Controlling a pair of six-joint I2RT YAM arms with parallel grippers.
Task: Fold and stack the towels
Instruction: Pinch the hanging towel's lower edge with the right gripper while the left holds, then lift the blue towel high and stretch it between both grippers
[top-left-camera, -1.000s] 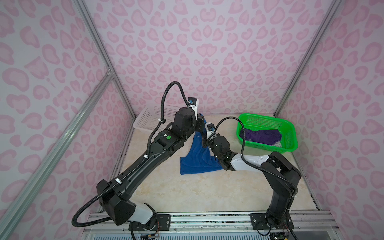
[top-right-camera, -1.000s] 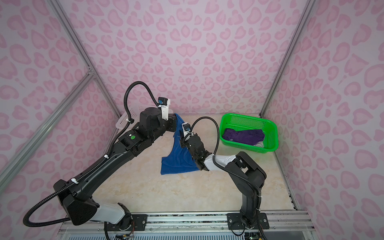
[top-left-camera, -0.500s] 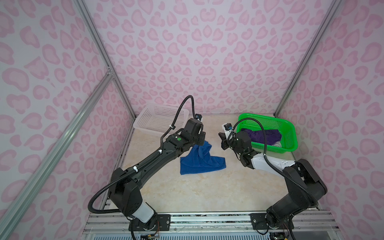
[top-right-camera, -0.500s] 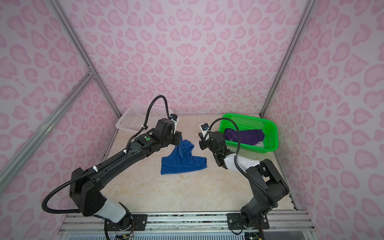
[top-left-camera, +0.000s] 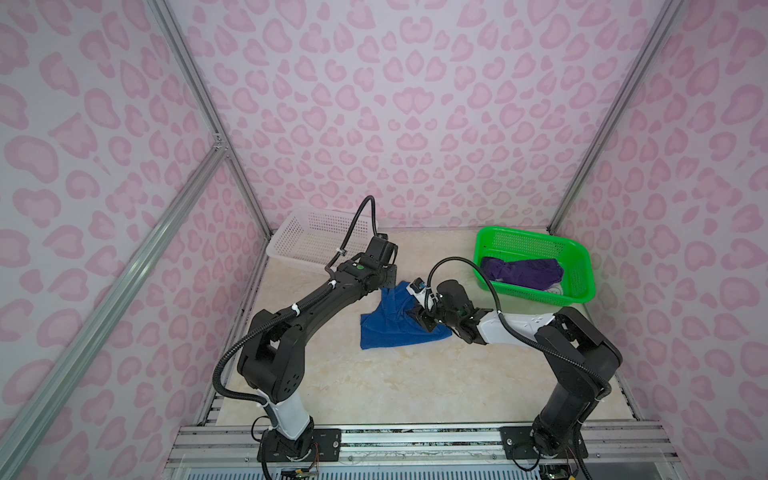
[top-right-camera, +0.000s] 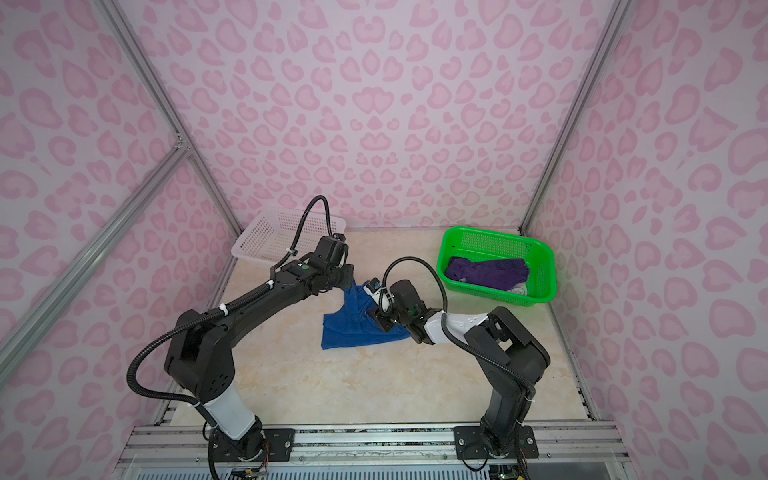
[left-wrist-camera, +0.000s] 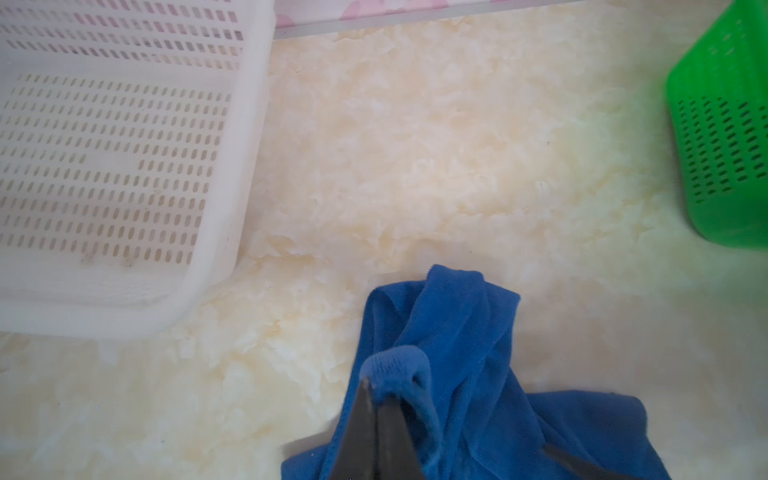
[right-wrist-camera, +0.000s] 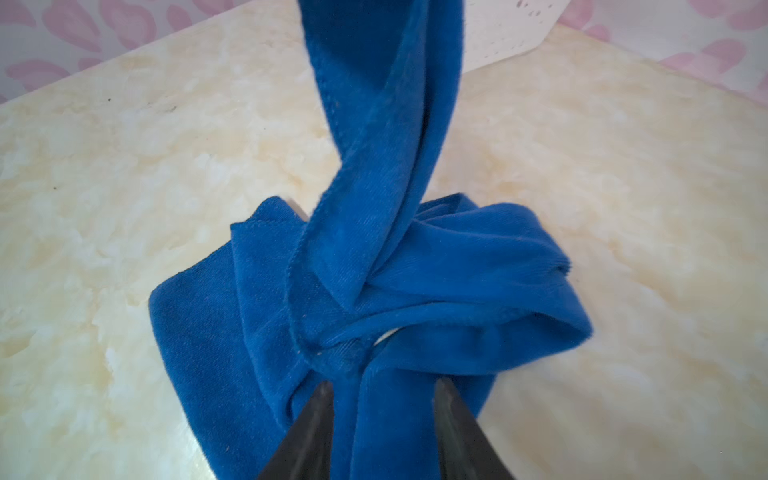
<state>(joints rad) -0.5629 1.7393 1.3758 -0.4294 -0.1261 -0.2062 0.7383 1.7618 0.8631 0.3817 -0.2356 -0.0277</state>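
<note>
Back from the green basket (top-left-camera: 528, 245), the right end effector (right-wrist-camera: 382, 388) now straddles a fold of the blue towel (top-left-camera: 390, 332), jaws apart. The left end effector (left-wrist-camera: 376, 392) stays clenched on a lifted corner. The towel lies crumpled midway across the counter (top-left-camera: 415, 386); folding has barely begun.

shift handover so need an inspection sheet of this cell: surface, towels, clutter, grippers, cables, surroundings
surface: beige marbled tabletop, no spills seen
job's things: blue towel crumpled mid-table, one corner lifted; purple towel bunched in green basket
clutter: nothing seen; white basket sits back left
grippers: left gripper jaws shut on blue towel's raised corner; right gripper jaws open, straddling its folds
cables: left arm's cable and right arm's cable loop above the wrists, no snag seen
surroundings: pink patterned walls, aluminium frame posts
</note>
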